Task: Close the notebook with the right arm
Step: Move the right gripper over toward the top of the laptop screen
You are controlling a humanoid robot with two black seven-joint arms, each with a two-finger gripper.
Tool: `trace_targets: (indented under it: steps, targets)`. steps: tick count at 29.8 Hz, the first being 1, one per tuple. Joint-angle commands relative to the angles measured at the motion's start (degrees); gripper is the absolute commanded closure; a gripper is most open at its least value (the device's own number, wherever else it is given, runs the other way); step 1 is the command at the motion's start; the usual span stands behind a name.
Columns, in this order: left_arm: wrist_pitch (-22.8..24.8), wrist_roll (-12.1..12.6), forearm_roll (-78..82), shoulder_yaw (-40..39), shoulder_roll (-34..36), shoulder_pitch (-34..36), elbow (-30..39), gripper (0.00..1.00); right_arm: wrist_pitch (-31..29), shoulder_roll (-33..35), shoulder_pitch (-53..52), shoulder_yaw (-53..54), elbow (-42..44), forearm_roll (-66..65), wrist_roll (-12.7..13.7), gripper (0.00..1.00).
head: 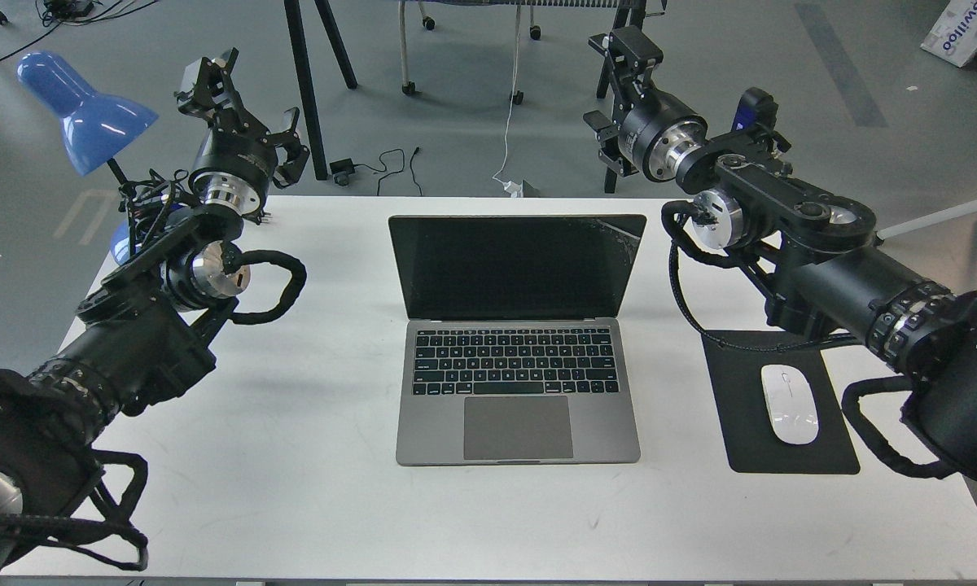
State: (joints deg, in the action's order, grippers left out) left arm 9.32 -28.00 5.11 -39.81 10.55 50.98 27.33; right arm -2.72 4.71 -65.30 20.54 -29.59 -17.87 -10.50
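Observation:
The notebook [518, 358] lies open in the middle of the white table [309, 488], its black screen upright and cracked at the top right corner. My right arm [814, 268] reaches in from the right across the mouse pad. Its gripper [607, 89] is open and empty, held beyond the table's far edge, just behind and above the screen's top right corner, apart from it. My left gripper [251, 110] is open and empty, raised over the table's far left corner.
A black mouse pad [782, 407] with a white mouse [790, 403] lies right of the notebook, under my right arm. A blue lamp [81, 110] stands at the far left. Black table legs [301, 89] and cables stand on the floor behind.

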Motion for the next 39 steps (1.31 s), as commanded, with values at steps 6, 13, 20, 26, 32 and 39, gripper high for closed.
trace_targets:
  steps: [6,13,20,26,32,39]
  targets:
    - [0.0,0.0,0.0,0.0,0.0,0.0,0.0,0.0,-0.2,0.1,-1.5,-6.1,-0.1,-2.6,0.8,0.0]
    - [0.0,0.0,0.0,0.0,0.1,0.0,0.0,0.0,-0.9,0.1,-2.3,-13.7,-0.2,-2.6,0.8,0.0]
    - [0.0,0.0,0.0,0.0,0.1,0.0,-0.1,0.0,-3.7,0.2,-2.8,-15.6,-0.9,-2.5,0.9,0.0]
    - [0.0,0.0,0.0,0.0,0.1,0.0,0.0,0.0,-7.1,0.3,-2.9,-15.6,-1.2,-2.5,0.9,0.0]
    - [0.0,0.0,0.0,0.0,0.1,0.0,-0.1,0.0,-11.2,1.6,-2.9,-15.7,-2.7,-2.4,0.9,0.0]
    - [0.0,0.0,0.0,0.0,0.1,0.0,0.0,0.0,-13.9,6.9,-2.5,-15.9,-11.5,-2.5,0.9,0.0]
